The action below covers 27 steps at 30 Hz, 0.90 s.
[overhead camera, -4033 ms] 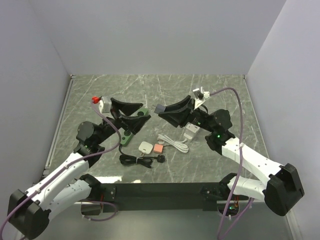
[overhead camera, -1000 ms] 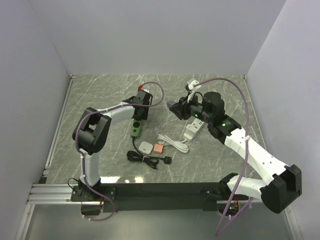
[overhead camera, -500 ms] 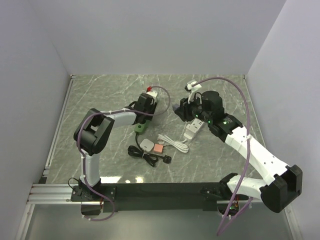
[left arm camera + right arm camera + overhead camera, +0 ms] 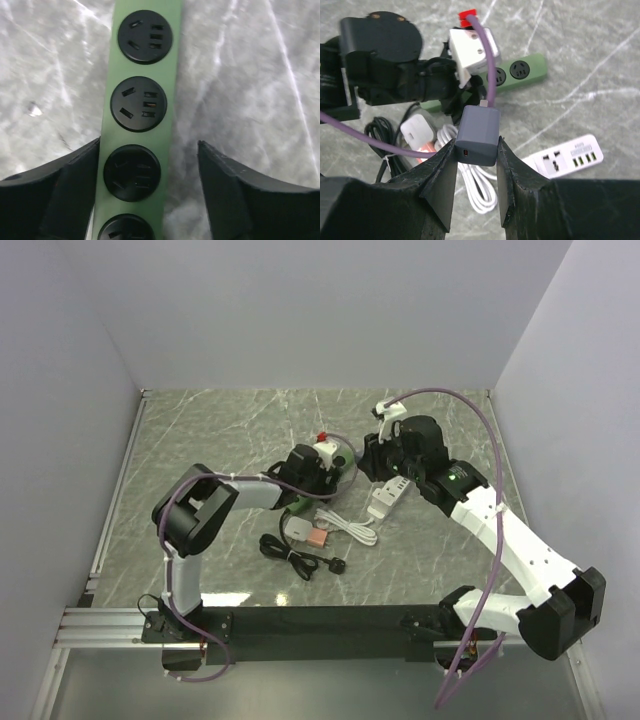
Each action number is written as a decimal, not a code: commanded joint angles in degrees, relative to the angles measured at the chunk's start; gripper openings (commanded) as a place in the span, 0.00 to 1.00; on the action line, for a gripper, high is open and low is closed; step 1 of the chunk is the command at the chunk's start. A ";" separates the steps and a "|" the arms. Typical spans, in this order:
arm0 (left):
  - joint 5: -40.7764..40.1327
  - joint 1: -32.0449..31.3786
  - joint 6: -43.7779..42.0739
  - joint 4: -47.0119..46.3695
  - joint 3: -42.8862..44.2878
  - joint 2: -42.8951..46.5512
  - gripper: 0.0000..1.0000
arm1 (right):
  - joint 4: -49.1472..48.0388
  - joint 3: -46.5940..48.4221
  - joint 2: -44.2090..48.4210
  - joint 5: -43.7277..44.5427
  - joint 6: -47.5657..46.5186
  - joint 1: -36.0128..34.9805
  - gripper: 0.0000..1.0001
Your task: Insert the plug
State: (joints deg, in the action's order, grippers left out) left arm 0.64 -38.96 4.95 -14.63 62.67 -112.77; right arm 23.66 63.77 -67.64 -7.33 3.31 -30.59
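Now | left gripper (image 4: 148,152) just released strip (image 4: 145,60), dragged right | right gripper (image 4: 475,150) grasps plug (image 4: 479,132) | sockets nearer; insertion next

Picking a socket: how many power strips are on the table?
2: the green power strip between the open jaws of the left gripper; the white power strip beside the white cable. None looks hidden.

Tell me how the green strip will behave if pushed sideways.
The strip looks like a rigid, flat plastic bar, so it should slide rather than bend or tip. The table looks smooth, so it may skid easily. Being long, it would likely pivot if the left claw pushes off-centre.
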 commanded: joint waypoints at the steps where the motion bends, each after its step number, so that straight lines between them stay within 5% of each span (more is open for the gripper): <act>1: 5.51 -1.82 3.57 -2.23 -2.55 5.09 0.82 | 3.32 3.64 1.19 2.67 1.43 0.00 0.00; 10: 0.23 3.18 8.41 -4.44 -9.93 15.11 0.85 | 7.45 6.81 0.67 6.63 5.63 0.79 0.00; 27: 1.20 5.21 11.66 -11.82 -23.47 20.13 0.85 | 9.38 20.60 -25.17 6.71 25.59 1.06 0.00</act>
State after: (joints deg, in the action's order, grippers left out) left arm 1.10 -33.63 15.84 -23.35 40.23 -95.13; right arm 32.91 79.18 -92.31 -2.92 23.31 -29.93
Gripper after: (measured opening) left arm 0.848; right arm 0.398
